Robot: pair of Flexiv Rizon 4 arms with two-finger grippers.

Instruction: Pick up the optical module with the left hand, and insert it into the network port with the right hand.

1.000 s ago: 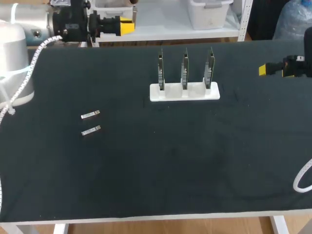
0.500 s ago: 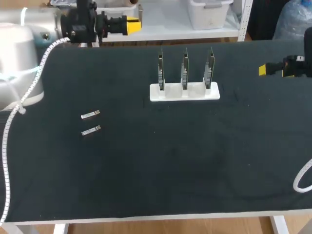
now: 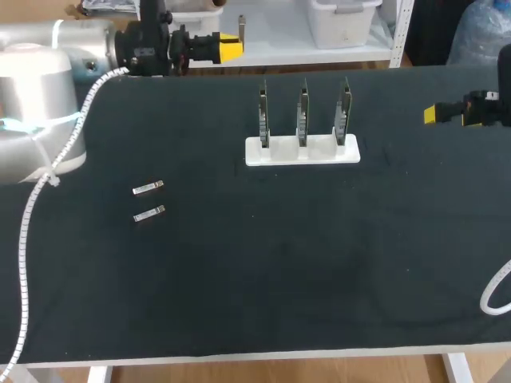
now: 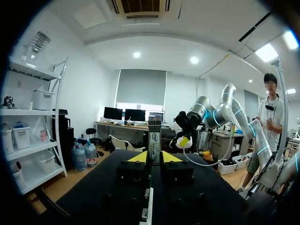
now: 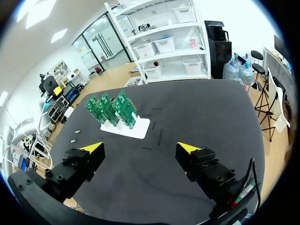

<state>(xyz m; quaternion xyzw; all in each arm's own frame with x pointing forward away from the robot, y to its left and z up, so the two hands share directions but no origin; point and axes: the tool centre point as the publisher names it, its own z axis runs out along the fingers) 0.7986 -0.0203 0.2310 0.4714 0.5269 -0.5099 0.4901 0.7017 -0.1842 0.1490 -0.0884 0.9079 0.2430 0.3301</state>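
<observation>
Left gripper (image 3: 227,48): over the table's far left edge, pointing sideways toward the boards; fingers clenched close with only a thin slit between the yellow tips, grasping a module.
Right gripper (image 3: 435,114): above the far right side of the table, well apart from the stand; fingers released and spread wide, nothing between them (image 5: 140,148).
Modules: two small silver pieces lying flat on the left half of the table, one (image 3: 148,188) just beyond the other (image 3: 149,214), roughly parallel, near each other but apart; well apart from both grippers; a third held in the left gripper.
Boards: three green circuit boards (image 3: 303,110) upright and side by side in slots, at the far middle of the table; seen ahead of the right gripper as a slanted row (image 5: 110,108).
Stand (image 3: 302,150): white block holding the boards, flat on the table.
Ports: too small to tell on the boards.
Writing: small white label (image 4: 154,139) on the module in the left gripper; dark print on it, reading "intel". No legible print on the modules on the table.
Table (image 3: 279,279): dark cloth top.
Cable (image 3: 48,183): white coiled line hanging along the left arm.
</observation>
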